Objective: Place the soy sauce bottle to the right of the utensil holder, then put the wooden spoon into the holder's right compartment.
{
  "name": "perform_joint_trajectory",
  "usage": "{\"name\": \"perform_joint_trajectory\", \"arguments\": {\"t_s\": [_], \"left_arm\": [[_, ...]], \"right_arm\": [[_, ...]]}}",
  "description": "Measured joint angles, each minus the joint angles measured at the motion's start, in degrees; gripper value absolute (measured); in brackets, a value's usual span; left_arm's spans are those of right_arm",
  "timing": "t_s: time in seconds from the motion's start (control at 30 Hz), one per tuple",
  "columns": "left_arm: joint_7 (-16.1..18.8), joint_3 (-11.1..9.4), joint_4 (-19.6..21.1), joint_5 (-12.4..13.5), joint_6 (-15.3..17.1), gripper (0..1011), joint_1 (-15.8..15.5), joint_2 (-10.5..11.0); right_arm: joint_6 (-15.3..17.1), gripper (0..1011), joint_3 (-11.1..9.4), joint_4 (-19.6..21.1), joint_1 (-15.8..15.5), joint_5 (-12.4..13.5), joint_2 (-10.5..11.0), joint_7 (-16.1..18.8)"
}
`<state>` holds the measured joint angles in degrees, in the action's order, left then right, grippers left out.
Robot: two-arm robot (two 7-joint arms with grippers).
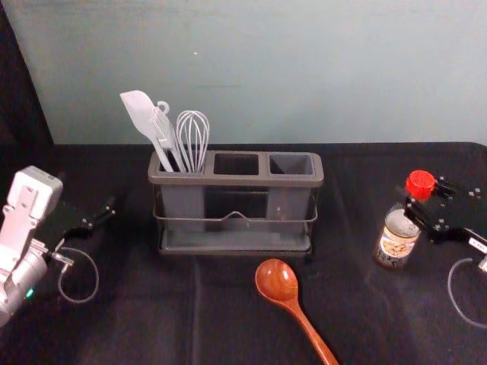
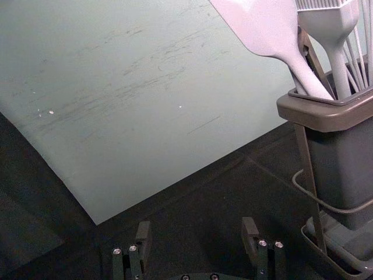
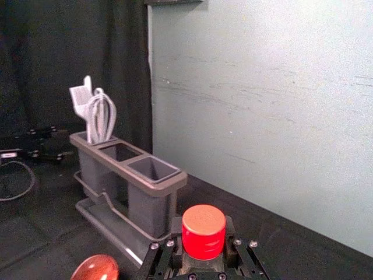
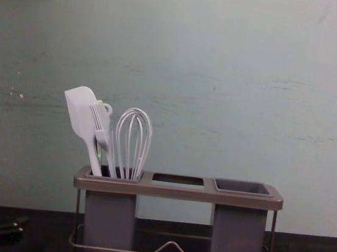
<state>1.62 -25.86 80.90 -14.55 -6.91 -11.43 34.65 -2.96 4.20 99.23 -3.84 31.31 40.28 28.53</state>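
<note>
The soy sauce bottle, red-capped, is at the right in the head view. My right gripper is shut on its neck, just below the cap; in the right wrist view the red cap rises between the fingers of the right gripper. Left of the bottle stands the utensil holder, its right compartment empty. The wooden spoon lies in front of the holder, bowl toward it. My left gripper waits at the left; the left wrist view has the left gripper open and holding nothing.
A white spatula, a brush and a whisk stand in the holder's left compartment. Behind the black-covered table rises a pale wall. Dark cloth between bottle and holder separates them.
</note>
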Motion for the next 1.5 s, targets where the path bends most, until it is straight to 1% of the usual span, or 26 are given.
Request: {"name": "perform_joint_trajectory", "arguments": {"t_s": [0.03,0.2,0.23,0.37,0.6,0.8,1.27,1.5], "left_arm": [[0.0,0.0,0.0,0.0,0.0,1011,0.0,0.0],[0.0,0.0,0.0,0.0,0.0,1011,0.0,0.0],[0.0,0.0,0.0,0.0,0.0,1011,0.0,0.0],[0.0,0.0,0.0,0.0,0.0,1011,0.0,0.0],[0.0,0.0,0.0,0.0,0.0,1011,0.0,0.0],[0.0,0.0,0.0,0.0,0.0,1011,0.0,0.0],[0.0,0.0,0.0,0.0,0.0,1011,0.0,0.0],[0.0,0.0,0.0,0.0,0.0,1011,0.0,0.0]], "right_arm": [[0.28,382,0.64,-1.09,1.49,-0.17,-0.4,0.16],[1.22,382,2.43,-3.84,5.5,-1.06,-1.38,0.22],[1.48,382,3.03,-4.89,6.77,-1.21,-1.79,0.23],[1.38,382,4.52,-7.07,9.54,-1.92,-2.81,0.47],[1.2,382,6.88,-9.62,13.19,-3.06,-4.67,0.76],[1.18,382,8.2,-11.11,14.84,-3.67,-5.84,0.75],[0.38,382,9.72,-14.82,16.8,-4.28,-7.84,0.73],[-1.0,382,10.68,-17.34,18.06,-5.6,-8.75,0.94]]}}
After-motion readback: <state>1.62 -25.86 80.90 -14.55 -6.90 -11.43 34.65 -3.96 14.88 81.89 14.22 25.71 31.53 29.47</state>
